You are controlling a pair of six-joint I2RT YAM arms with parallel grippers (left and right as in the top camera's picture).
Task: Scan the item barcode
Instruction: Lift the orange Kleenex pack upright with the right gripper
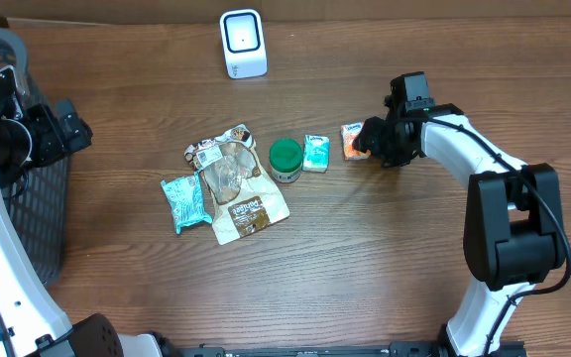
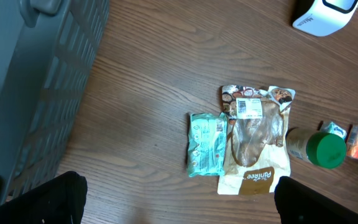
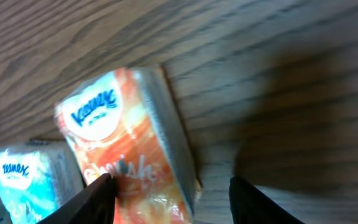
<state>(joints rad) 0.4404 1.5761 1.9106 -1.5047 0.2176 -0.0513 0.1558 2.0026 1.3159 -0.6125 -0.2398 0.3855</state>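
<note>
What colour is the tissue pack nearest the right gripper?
Orange and white; the tissue pack shows best in the right wrist view.

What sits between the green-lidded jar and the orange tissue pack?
A small blue tissue pack lies between the jar and the orange tissue pack. It shows clearest in the overhead view.

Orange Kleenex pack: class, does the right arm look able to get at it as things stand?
Probably yes. The right hand hangs open right over the orange Kleenex pack, with nothing in between. The blue Kleenex pack lies close beside it and might get nudged.
</note>
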